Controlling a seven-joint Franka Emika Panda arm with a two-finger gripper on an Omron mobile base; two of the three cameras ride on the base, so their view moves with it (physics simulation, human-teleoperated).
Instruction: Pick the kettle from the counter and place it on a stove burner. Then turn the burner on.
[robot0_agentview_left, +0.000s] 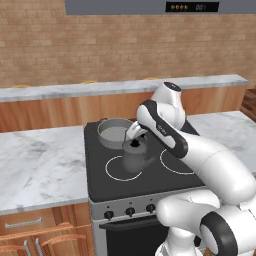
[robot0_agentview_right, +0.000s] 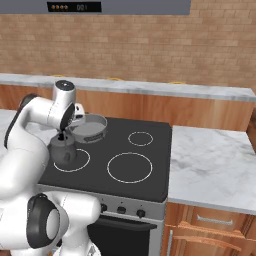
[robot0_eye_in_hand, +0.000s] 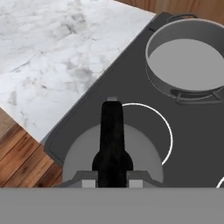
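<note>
The small dark-grey kettle is over the front-left stove burner, a thin white ring on the black cooktop. My gripper reaches down from above and is shut on the kettle's black arched handle. In the hand view the kettle's grey body covers the near-left part of the ring. Whether its base touches the glass I cannot tell. The white marble counter lies left of the stove.
A wider straight-sided grey pot stands on the back-left burner, close behind the kettle. Black knobs line the stove front. More rings lie to the right, then counter. A grey ledge runs along the back.
</note>
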